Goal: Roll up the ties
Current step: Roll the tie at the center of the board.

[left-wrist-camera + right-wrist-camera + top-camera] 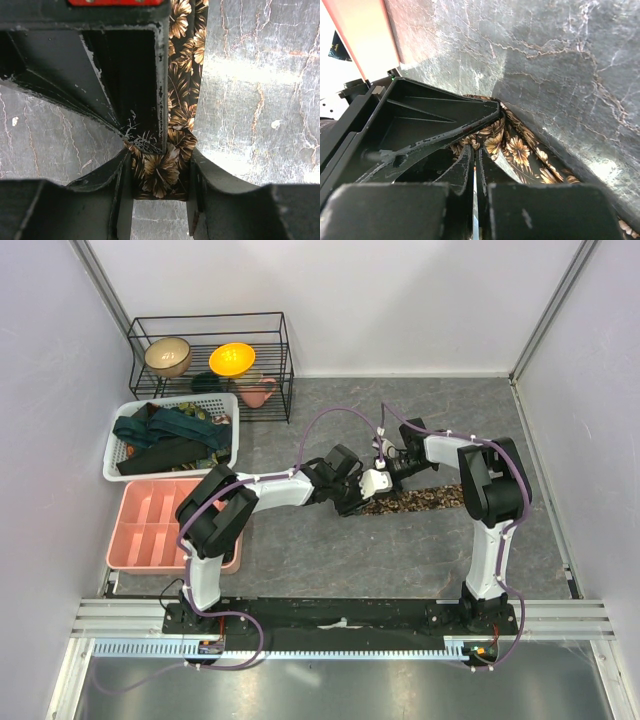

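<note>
The brown-and-tan flowered tie [425, 498] lies as a flat strip across the middle of the table. Its left end is folded over between the two grippers. My left gripper [352, 496] has its jaws on either side of that folded end [159, 172] and is shut on it across its width. My right gripper [386, 478] comes in from the far side. Its fingers [462, 170] are pressed almost together, with their tips pinching the tie's fold [492, 140]. In the left wrist view the right gripper's black body [125, 75] hides part of the tie. Dark teal and black ties [165, 435] lie loose in the basket.
A white mesh basket [228, 445] stands at the back left, with a pink compartment tray [130, 530] in front of it. A black wire rack [285, 370] at the back holds a tan bowl [167, 356], an orange bowl [232, 359] and a pink cup [258, 394].
</note>
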